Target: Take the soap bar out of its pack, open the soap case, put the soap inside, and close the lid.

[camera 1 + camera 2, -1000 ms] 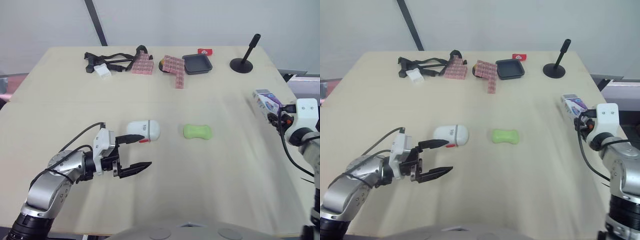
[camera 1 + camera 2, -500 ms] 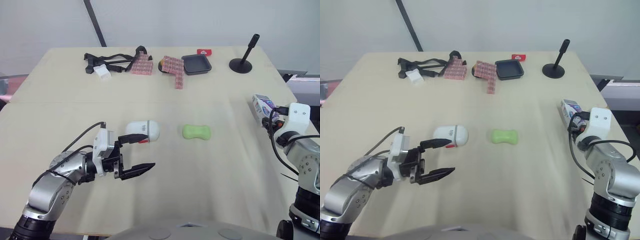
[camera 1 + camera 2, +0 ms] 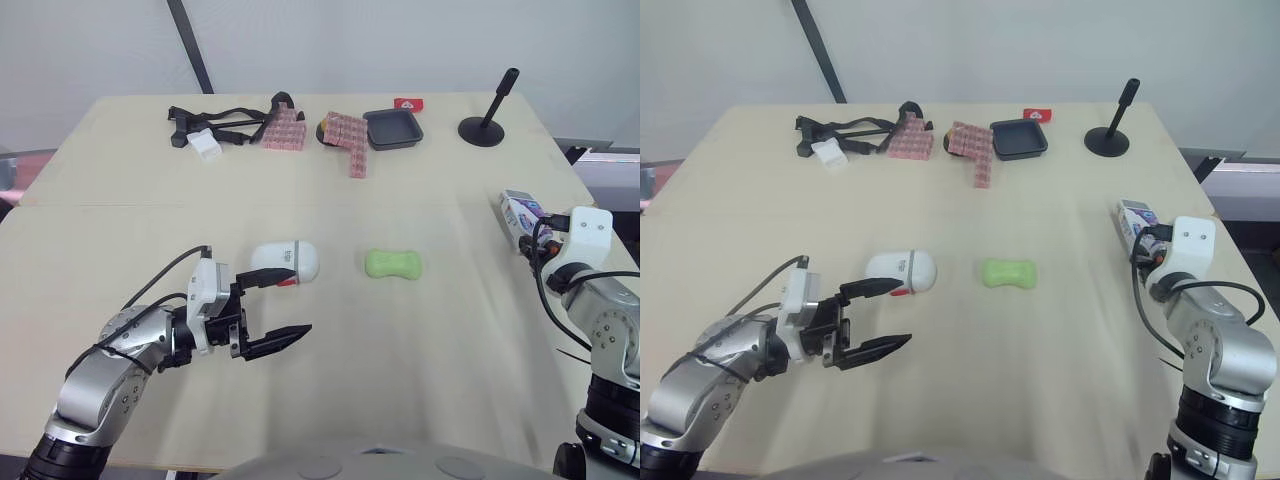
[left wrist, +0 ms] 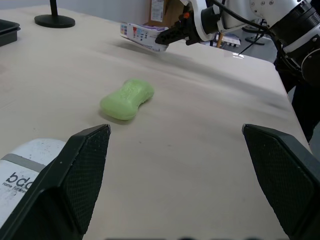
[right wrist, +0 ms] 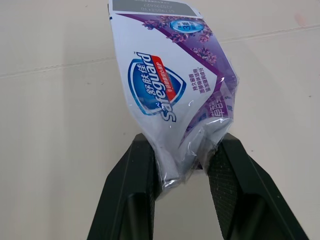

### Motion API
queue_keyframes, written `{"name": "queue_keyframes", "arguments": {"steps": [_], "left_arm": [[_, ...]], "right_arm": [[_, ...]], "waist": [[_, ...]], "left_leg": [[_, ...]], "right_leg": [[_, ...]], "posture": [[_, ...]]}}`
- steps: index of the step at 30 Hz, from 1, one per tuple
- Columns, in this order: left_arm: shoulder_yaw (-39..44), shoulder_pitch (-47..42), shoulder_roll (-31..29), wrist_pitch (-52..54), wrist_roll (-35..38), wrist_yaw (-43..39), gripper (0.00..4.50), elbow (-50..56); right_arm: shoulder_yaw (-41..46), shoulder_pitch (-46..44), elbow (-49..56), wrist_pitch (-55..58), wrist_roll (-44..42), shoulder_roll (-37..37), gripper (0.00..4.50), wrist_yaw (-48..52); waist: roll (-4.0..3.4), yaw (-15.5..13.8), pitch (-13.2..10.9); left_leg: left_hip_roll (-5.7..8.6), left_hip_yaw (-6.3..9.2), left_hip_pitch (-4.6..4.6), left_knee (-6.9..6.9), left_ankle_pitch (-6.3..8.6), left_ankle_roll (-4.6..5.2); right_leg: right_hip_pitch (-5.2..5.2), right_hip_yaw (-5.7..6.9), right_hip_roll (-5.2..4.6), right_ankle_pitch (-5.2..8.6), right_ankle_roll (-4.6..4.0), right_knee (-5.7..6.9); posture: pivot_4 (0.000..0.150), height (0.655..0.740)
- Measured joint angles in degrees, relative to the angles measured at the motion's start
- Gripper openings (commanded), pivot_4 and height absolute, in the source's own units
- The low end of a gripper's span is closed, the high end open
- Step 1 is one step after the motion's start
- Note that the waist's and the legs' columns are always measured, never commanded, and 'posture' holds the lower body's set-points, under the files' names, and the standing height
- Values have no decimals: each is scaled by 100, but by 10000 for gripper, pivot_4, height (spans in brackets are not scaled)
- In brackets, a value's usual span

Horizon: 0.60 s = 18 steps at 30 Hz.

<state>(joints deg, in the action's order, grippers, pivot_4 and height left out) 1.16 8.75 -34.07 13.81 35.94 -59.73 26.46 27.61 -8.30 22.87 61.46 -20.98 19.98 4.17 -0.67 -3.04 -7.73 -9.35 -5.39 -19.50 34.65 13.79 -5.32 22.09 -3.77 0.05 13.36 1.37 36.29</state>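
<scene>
My right arm has pulled in a little from the right edge of the tabletop [image 3: 440,350] over the last second. The right gripper [image 5: 183,160] stays clamped on the crimped end of the pack [image 3: 520,212]. The pack looks flat and slack, so I judge it empty and ready to be set aside. The left gripper [image 3: 303,300] has crept slightly toward the middle of the tabletop. Its fingers are spread wide and hold nothing.

The soap bar [image 3: 392,264] and the soap case [image 3: 285,260] have not moved. That tells me the unpacking step is done and opening the case comes next.

The soap bar lies bare on the wood at about the middle of the tabletop. Its long axis runs side to side, roughly parallel to the near edge. The soap case sits just to its left and apart from it, closed, with its long axis along much the same line. Its rounded end faces the soap bar, and a red tab shows on its near side. My upper left finger reaches up to that near side of the case; I can't tell whether it touches.

The pack points away from my right fingers, toward the far edge, close over the right edge of the tabletop.
</scene>
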Motion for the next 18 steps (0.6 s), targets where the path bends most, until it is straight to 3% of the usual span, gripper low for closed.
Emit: {"name": "queue_keyframes", "arguments": {"steps": [7,16,18], "left_arm": [[-5,-30,0,0,-10,5,45000,-1],[-15,4,0,-58,-73,3,45000,-1],[-20,22,0,-59,-79,3,45000,-1]], "right_arm": [[-190,123,-11,-139,35,1,14501,14],[-189,143,-24,-118,-64,-6,43065,110],[-191,167,-11,-100,-76,0,44108,147]], "waist": [[0,0,0],[0,1,0],[0,0,0]], "left_leg": [[0,0,0,0,0,0],[0,0,0,-1,0,0],[0,0,0,-1,0,0]], "right_leg": [[0,0,0,0,0,0],[0,0,0,0,0,0],[0,0,0,0,0,0]], "posture": [[1500,7400],[1500,7400],[1500,7400]]}}
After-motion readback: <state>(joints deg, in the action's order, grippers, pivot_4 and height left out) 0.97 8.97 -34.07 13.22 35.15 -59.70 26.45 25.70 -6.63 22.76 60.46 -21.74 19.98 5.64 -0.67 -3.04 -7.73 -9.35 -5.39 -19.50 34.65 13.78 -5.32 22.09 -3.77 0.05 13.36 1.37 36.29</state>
